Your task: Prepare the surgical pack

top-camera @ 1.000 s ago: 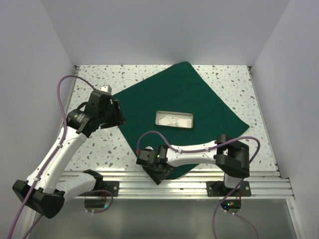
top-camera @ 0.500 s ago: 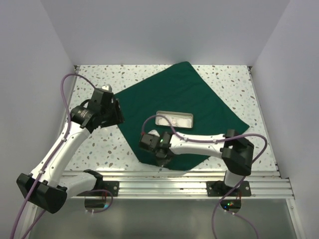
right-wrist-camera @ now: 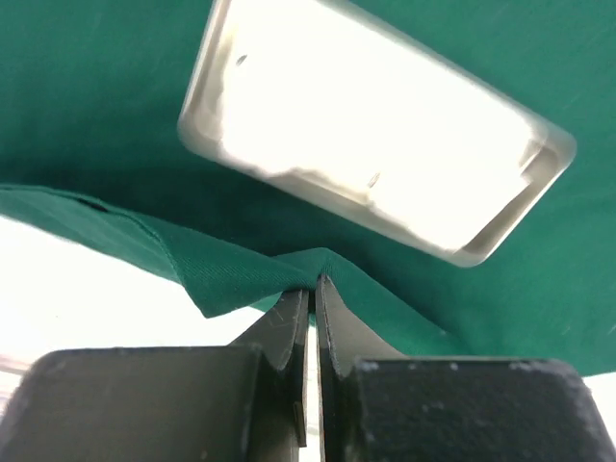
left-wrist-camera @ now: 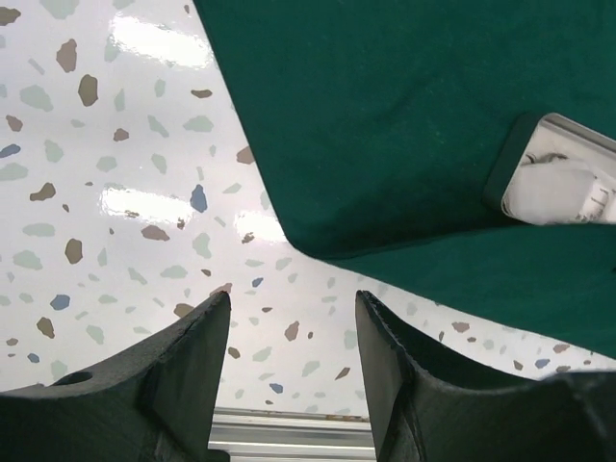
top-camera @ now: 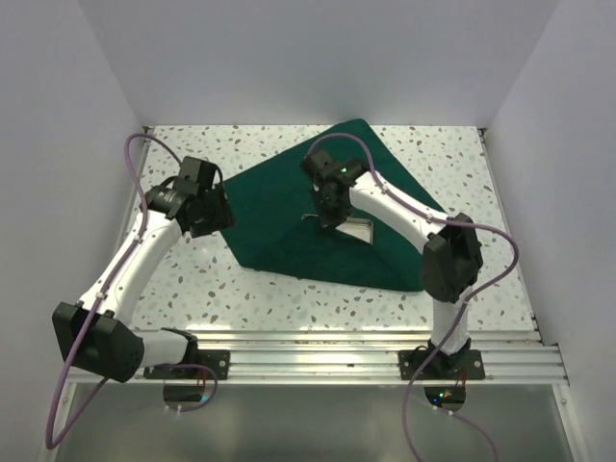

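Tabletop [top-camera: 192, 279]: white terrazzo, flecked grey, brown and blue. Glossy; two soft glare patches [left-wrist-camera: 144, 204] lie just ahead and to the left of the left gripper [left-wrist-camera: 289, 313]. Plain pale walls on three sides: back wall [top-camera: 318, 58] well beyond that gripper, left wall [top-camera: 58, 192] near on its left, right wall [top-camera: 568, 192] far across to its right. Ribbed aluminium rail [top-camera: 327, 351] runs along the near tabletop edge, behind the gripper. Light even, diffuse.

Shallow metal tray [right-wrist-camera: 375, 144], speckled tabletop [top-camera: 192, 279]
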Robot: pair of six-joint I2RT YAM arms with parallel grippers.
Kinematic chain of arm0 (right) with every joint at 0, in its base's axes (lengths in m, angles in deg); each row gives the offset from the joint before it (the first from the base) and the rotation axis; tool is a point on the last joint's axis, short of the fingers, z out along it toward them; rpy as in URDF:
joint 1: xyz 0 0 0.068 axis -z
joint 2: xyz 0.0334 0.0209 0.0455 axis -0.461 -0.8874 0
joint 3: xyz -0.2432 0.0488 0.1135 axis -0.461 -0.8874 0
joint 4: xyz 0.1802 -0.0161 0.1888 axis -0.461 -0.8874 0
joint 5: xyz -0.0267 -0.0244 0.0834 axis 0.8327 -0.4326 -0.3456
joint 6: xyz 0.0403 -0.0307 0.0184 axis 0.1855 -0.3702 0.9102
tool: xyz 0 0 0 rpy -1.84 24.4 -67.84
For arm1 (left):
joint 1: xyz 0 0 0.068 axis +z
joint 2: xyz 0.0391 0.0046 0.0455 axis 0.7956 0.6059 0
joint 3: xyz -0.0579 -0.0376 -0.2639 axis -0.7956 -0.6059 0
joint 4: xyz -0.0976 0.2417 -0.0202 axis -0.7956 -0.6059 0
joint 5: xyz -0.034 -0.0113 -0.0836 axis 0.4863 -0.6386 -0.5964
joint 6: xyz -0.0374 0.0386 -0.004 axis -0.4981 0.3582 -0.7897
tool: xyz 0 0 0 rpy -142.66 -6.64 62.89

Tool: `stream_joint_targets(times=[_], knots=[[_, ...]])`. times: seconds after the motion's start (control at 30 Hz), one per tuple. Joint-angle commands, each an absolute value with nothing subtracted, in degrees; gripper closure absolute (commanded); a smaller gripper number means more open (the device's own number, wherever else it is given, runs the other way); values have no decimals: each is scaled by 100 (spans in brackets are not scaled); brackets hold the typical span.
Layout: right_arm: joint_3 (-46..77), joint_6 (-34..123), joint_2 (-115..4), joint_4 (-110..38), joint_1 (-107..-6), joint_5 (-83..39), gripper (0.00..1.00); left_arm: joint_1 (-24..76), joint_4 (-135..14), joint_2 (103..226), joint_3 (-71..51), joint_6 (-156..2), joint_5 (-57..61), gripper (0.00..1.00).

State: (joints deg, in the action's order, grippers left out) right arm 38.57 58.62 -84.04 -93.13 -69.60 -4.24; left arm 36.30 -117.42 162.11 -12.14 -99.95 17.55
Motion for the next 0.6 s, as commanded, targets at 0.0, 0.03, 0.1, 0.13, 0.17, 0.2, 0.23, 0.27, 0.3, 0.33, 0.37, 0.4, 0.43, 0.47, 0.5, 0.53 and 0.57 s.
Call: stream_joint_targets(times=[0.0,0.03,0.1,0.13,0.17,0.2,0.23,0.27,0.3,0.33,0.37,0.4,0.43,0.47,0.5,0.53,0.57], knots=[[4643,5357,-8809,-9625,-6482,-492,100,3873,-11555,16402,-919,-9836,1683,42],[4759,5330,-8879,-9643,-6402,-492,100,3926,-11572,16515,-893,-9845,1683,42],[5067,5347,-9073,-9687,-6157,-597,100,3952,-11573,16639,-848,-9845,1683,42],[5138,5356,-9126,-9670,-6085,-598,100,3970,-11555,16666,-866,-9880,1674,43],[5217,5373,-9170,-9670,-6015,-563,100,3970,-11538,16683,-927,-9889,1657,42],[5383,5365,-9283,-9644,-5884,-598,100,3961,-11494,16710,-962,-9915,1648,43],[5454,5356,-9328,-9600,-5822,-641,100,3970,-11485,16727,-997,-9959,1622,43],[5524,5277,-9372,-9530,-5786,-746,100,3961,-11485,16745,-1050,-9977,1604,43],[5682,5242,-9433,-9381,-5742,-800,100,3970,-11467,16762,-1077,-9986,1578,43],[5814,5198,-9590,-9354,-5716,-861,100,3970,-11450,16780,-1103,-10012,1577,43],[6111,5128,-9714,-9327,-5698,-1018,100,3970,-11432,16789,-1147,-10038,1569,43],[6271,5101,-9967,-9327,-5637,-1063,100,3970,-11415,16824,-1165,-10056,1542,43],[6420,5066,-10118,-9310,-5619,-1116,100,3979,-11388,16850,-1182,-10082,1516,43],[6570,5022,-10250,-9310,-5593,-1143,100,3970,-11388,16877,-1165,-10082,1472,43],[6858,4996,-10373,-9336,-5523,-1273,100,3970,-11379,16929,-1165,-10091,1446,44],[7044,4987,-10670,-9397,-5496,-1309,100,3970,-11388,16956,-1147,-10091,1437,44],[7341,4952,-10786,-9476,-5470,-1353,100,3970,-11388,16973,-1112,-10083,1437,44]])
